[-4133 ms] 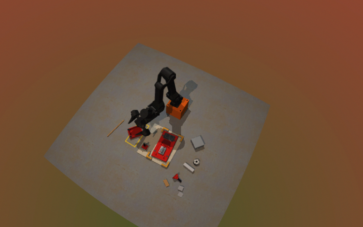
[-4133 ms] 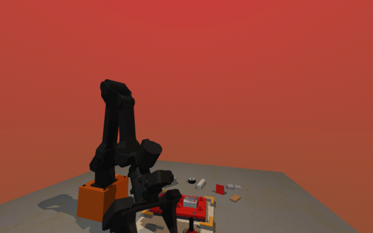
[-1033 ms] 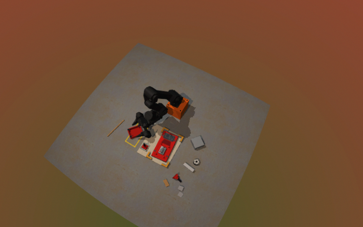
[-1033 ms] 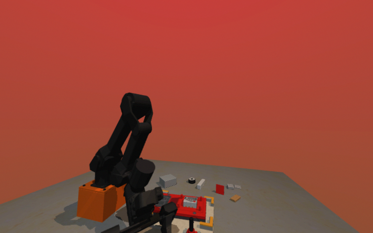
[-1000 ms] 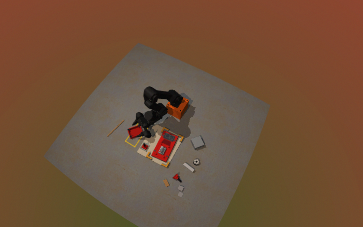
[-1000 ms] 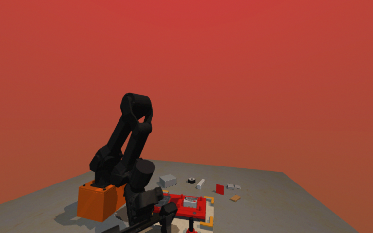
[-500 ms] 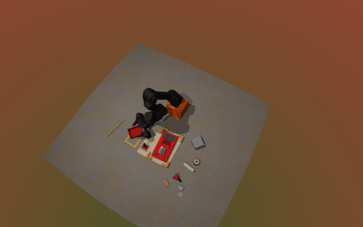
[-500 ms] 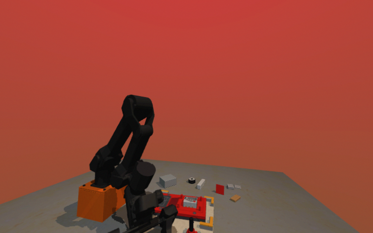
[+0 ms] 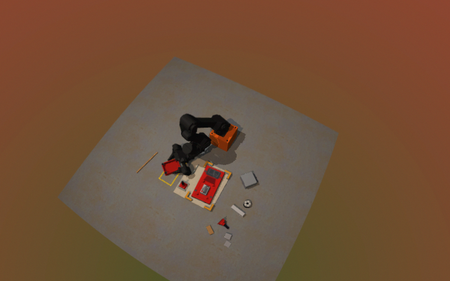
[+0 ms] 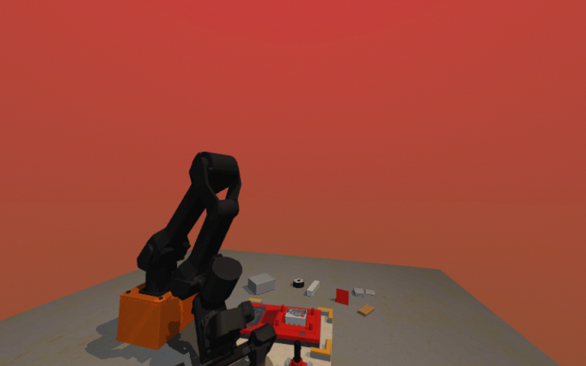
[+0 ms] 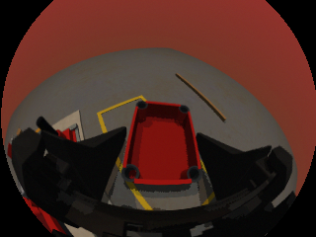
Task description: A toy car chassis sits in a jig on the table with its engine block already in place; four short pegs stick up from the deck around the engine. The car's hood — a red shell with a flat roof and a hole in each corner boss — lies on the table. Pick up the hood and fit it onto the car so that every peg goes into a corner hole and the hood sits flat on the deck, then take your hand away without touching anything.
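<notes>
The red hood (image 9: pixel 170 167) (image 11: pixel 163 153) lies over part of the yellow outline, hollow side and dark-ringed corner holes towards the wrist camera. My gripper (image 9: pixel 178 165) (image 11: pixel 162 133) is open around it, one finger beside each long side with a narrow gap at the left fingertip; contact on the right is unclear. In the exterior view the arm's lower end is cut off and the hood is out of view. The red chassis (image 9: pixel 213 189) (image 10: pixel 276 331) sits in the jig (image 9: pixel 221 188), with the grey engine block (image 9: pixel 205 189) (image 10: pixel 295 317) between short red pegs (image 10: pixel 311 311).
A small red part (image 9: pixel 183 186) with a black upright post (image 10: pixel 297 350) stands between hood and chassis. An orange rod (image 9: pixel 146 162) (image 11: pixel 197 92) lies beyond the hood. A grey block (image 9: pixel 248 179) (image 10: pixel 261 283), a white bar (image 9: pixel 238 210) and small pieces lie across the jig.
</notes>
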Robot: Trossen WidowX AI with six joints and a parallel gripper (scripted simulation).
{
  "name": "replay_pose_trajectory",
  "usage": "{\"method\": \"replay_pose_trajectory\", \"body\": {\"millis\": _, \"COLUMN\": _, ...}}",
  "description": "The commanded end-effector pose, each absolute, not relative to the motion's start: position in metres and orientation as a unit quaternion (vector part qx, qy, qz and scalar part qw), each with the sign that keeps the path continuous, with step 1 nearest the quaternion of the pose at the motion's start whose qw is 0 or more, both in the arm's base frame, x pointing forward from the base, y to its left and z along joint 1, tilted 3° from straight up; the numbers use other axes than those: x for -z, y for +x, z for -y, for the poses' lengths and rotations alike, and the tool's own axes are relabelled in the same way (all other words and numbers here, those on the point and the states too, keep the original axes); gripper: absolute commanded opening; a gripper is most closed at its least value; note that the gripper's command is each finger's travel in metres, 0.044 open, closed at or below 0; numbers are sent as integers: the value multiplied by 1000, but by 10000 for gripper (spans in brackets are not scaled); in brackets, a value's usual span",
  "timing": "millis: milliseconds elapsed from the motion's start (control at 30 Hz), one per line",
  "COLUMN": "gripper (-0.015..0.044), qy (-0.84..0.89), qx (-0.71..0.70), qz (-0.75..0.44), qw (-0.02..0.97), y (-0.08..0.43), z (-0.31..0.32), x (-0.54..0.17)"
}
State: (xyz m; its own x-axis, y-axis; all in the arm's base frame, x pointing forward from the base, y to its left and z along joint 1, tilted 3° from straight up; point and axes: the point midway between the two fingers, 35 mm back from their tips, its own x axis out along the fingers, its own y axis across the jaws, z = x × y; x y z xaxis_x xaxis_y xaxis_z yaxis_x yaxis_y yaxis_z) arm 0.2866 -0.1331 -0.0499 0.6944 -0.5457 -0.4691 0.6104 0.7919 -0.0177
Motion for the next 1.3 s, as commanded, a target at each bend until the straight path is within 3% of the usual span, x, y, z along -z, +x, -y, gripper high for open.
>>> {"method": "replay_pose_trajectory", "body": {"millis": 0, "gripper": 309, "qy": 70, "qx": 315, "qz": -231, "qw": 918, "y": 287, "z": 133, "x": 50}}
{"method": "replay_pose_trajectory", "body": {"millis": 267, "gripper": 255, "qy": 70, "qx": 315, "qz": -231, "qw": 918, "y": 287, "z": 133, "x": 50}}
{"method": "replay_pose_trajectory", "body": {"millis": 600, "gripper": 0, "qy": 70, "qx": 315, "qz": -231, "qw": 918, "y": 290, "z": 133, "x": 36}}
{"method": "replay_pose_trajectory", "body": {"millis": 1267, "gripper": 0, "qy": 70, "qx": 315, "qz": -230, "qw": 918, "y": 291, "z": 132, "x": 0}}
